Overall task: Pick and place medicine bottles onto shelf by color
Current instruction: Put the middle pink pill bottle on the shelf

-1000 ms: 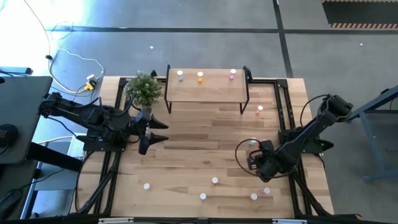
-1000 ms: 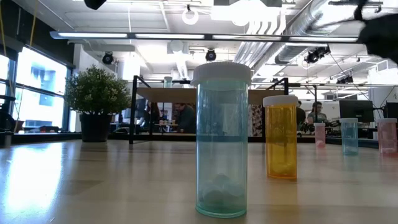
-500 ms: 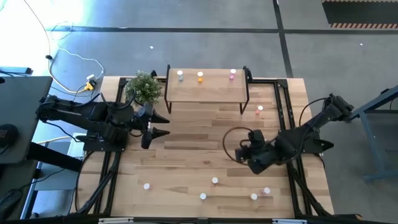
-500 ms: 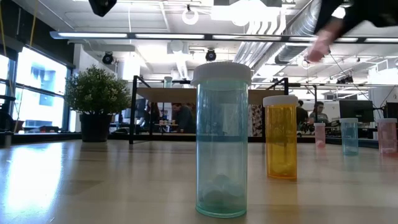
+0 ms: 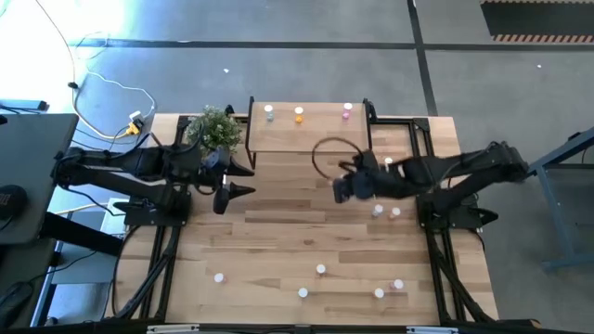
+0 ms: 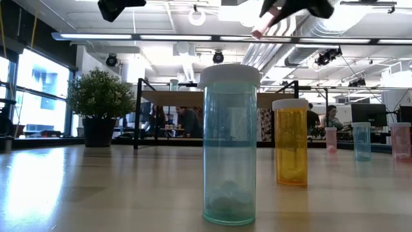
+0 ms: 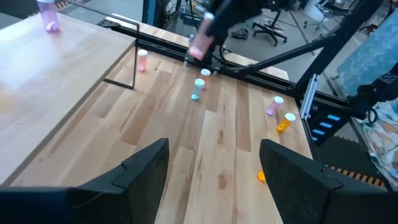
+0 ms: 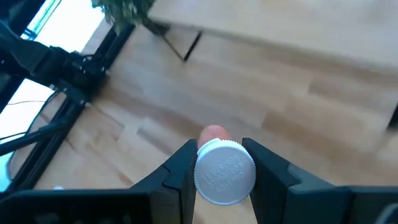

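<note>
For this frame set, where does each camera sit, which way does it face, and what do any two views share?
High view: overhead, straight down on the table; both arms, shelf.
Low view: tabletop height, looking level past a pale green bottle; arms at top.
Left wrist view: on the left arm, past the open left gripper across the table.
Right wrist view: on the right arm, down on the right gripper holding a pink bottle.
Shared: the left wrist and right wrist views both show that pink bottle.
</note>
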